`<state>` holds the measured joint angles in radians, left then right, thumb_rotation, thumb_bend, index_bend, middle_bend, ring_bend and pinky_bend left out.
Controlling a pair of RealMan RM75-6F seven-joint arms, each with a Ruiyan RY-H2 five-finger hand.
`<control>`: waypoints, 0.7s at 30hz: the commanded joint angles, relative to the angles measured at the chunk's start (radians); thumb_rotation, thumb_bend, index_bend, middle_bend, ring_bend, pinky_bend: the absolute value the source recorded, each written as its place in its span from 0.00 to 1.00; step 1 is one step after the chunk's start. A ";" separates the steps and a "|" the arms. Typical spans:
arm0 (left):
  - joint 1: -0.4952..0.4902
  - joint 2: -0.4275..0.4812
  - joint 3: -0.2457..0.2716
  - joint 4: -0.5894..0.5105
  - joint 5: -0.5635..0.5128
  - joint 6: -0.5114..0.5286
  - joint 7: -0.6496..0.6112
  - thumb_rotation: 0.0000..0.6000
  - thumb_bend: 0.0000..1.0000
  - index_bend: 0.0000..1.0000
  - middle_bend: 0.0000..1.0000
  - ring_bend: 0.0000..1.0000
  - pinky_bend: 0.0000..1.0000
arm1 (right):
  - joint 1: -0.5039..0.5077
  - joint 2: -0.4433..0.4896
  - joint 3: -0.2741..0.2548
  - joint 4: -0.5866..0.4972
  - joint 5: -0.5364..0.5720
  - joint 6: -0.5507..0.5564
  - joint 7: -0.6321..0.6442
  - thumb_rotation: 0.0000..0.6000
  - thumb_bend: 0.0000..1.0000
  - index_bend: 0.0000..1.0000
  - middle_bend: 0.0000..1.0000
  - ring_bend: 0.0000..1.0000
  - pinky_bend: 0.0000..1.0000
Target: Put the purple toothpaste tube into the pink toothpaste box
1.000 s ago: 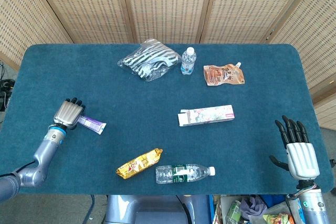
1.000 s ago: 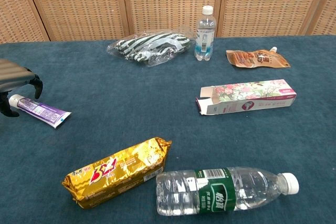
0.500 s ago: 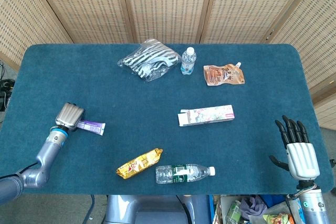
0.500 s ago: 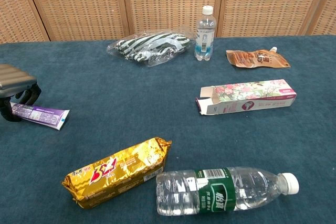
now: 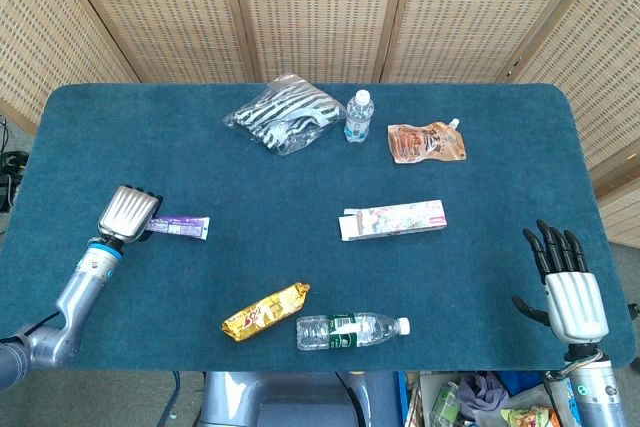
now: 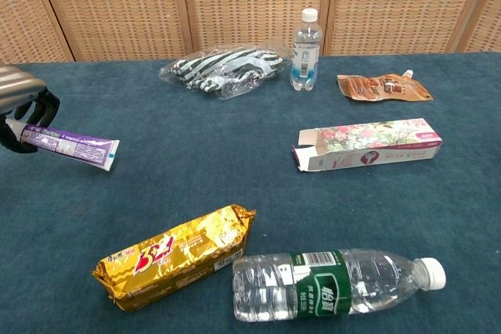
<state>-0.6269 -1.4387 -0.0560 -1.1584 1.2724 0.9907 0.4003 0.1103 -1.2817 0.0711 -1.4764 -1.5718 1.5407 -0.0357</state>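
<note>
While the left robot hand (image 5: 127,215) grips the purple toothpaste tube (image 6: 69,144) by its cap end, the tube juts out to that hand's right and looks light, soft-walled and slick, so the stiffer cap shoulder seems the safest hold. Well off to its right, the pink toothpaste box (image 6: 368,144) lies on the bench (image 5: 300,197), its open flap end facing the tube, its inside too dark to judge. Far to the right, the right robot hand (image 5: 567,282) holds nothing, fingers spread.

Zebra-striped bag (image 5: 282,112) beside upright small water bottle (image 5: 359,115), brown spouted pouch (image 5: 427,142) lay flat nearby, gold snack bar (image 5: 265,311) sat just beside a lying water bottle (image 5: 352,330).
</note>
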 commanded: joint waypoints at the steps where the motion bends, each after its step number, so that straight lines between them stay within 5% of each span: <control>1: 0.012 0.034 -0.007 -0.036 0.026 0.037 -0.033 1.00 0.31 0.81 0.69 0.55 0.55 | 0.002 -0.001 -0.001 -0.001 -0.001 -0.003 0.000 1.00 0.01 0.03 0.00 0.00 0.00; 12: 0.060 0.146 -0.027 -0.144 0.110 0.175 -0.175 1.00 0.32 0.82 0.69 0.55 0.55 | 0.042 -0.007 0.007 -0.019 0.005 -0.065 -0.006 1.00 0.00 0.03 0.00 0.00 0.00; 21: 0.085 0.176 -0.032 -0.164 0.148 0.228 -0.235 1.00 0.32 0.82 0.69 0.55 0.55 | 0.201 0.044 0.074 -0.130 0.032 -0.269 -0.048 1.00 0.00 0.08 0.00 0.00 0.00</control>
<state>-0.5436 -1.2647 -0.0871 -1.3202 1.4168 1.2156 0.1682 0.2598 -1.2579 0.1181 -1.5673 -1.5580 1.3339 -0.0635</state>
